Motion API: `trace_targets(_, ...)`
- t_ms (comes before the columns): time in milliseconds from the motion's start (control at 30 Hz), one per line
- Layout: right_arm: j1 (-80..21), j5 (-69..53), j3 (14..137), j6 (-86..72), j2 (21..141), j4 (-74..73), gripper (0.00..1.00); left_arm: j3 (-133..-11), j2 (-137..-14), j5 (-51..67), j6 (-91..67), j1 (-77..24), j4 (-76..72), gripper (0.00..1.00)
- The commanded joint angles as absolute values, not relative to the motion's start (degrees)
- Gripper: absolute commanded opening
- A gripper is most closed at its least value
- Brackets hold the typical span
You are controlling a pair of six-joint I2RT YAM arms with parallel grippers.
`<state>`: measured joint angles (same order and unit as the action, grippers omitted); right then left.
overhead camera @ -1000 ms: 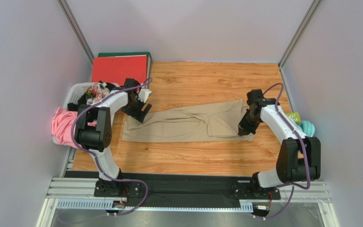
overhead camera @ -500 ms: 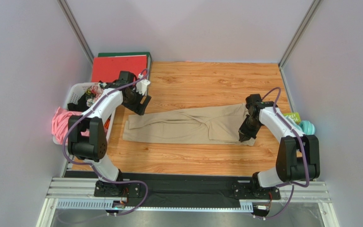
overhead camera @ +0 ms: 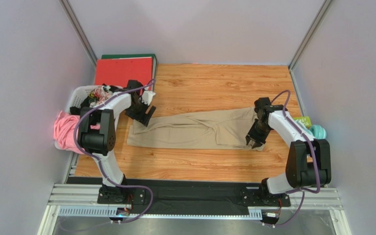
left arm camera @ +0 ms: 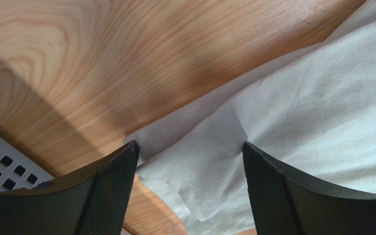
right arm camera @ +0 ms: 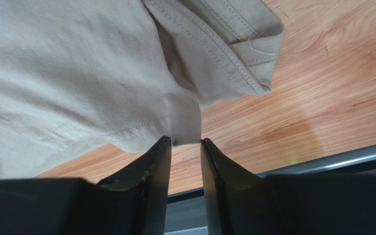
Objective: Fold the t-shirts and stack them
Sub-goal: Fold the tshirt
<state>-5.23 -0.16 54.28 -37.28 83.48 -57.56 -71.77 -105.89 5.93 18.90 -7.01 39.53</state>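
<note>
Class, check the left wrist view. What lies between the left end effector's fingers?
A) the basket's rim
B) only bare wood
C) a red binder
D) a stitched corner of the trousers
D: the trousers have their stitched corner lying between the wide-apart fingers of the left end effector, on the wooden table.

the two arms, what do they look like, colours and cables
Both the left arm and right arm have white link shells with black joint housings and black bases. A purple cable loops along each. The jaws are black tapered wedges; the left wrist view shows a fine mesh texture on their inner faces.
</note>
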Motion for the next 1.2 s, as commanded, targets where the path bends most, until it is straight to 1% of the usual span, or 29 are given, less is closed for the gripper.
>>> trace_targets(0, -5.5, 1.5, 59.7, -36.8, 83.7, -59.6, 0.37, -72.1, -101.2, 7.6, 17.8, -6.5, 39.6, 0.84)
trace_targets(67, -5.5, 0.9, 64.8, -37.7, 83.3, -60.6, 0.39, -72.1, -98.5, 7.7, 17.8, -6.5, 40.3, 0.84)
trace_targets(200, -7.2, -5.6, 71.9, -41.3, 85.2, -58.6, 0.41, -71.9, -94.8, 8.7, 17.7, -6.5, 42.7, 0.84)
trace_targets(300, -12.5, -11.9, 75.1, -44.4, 92.1, -53.9, 0.41, -71.5, -92.9, 9.5, 17.1, -6.5, 43.7, 0.84)
trace_targets(333, -16.4, -14.9, 75.8, -45.5, 94.0, -52.2, 0.4, -71.4, -92.6, 9.6, 16.8, -6.5, 44.0, 0.84)
trace_targets(367, -18.8, -15.1, 77.1, -46.0, 98.6, -50.7, 0.4, -71.3, -92.2, 9.8, 16.6, -6.5, 44.2, 0.84)
trace_targets(400, -23.2, -13.6, 80.5, -46.2, 100.8, -50.9, 0.4, -71.1, -92.0, 10.2, 15.9, -6.5, 44.6, 0.84)
trace_targets(467, -26.9, -12.1, 84.6, -44.9, 107.3, -51.4, 0.39, -70.1, -91.1, 10.5, 15.6, -6.5, 45.1, 0.84)
trace_targets(533, -31.0, -8.6, 90.2, -42.5, 110.7, -52.3, 0.38, -68.6, -90.2, 11.2, 15.6, -6.6, 45.1, 0.84)
trace_targets(600, -33.8, -5.0, 93.5, -40.3, 114.8, -54.8, 0.37, -67.4, -88.8, 11.6, 15.8, -6.5, 45.3, 0.83)
trace_targets(733, -37.1, -1.7, 99.4, -33.9, 118.0, -57.3, 0.36, -65.8, -87.5, 11.0, 16.5, -6.5, 45.4, 0.84)
trace_targets(867, -38.1, 3.0, 102.3, -30.0, 118.7, -59.8, 0.37, -65.7, -88.0, 11.1, 16.8, -6.5, 45.1, 0.84)
trace_targets(900, -38.1, 5.9, 103.1, -29.4, 118.7, -60.2, 0.37, -65.6, -88.1, 11.0, 16.8, -6.6, 44.9, 0.83)
trace_targets(1000, -38.1, 9.6, 106.8, -25.2, 119.4, -60.2, 0.41, -65.1, -88.5, 10.7, 16.6, -6.5, 43.7, 0.84)
trace_targets(1167, -38.1, 8.0, 112.4, -15.8, 123.1, -57.7, 0.43, -65.4, -90.0, 10.5, 16.5, -6.5, 43.3, 0.84)
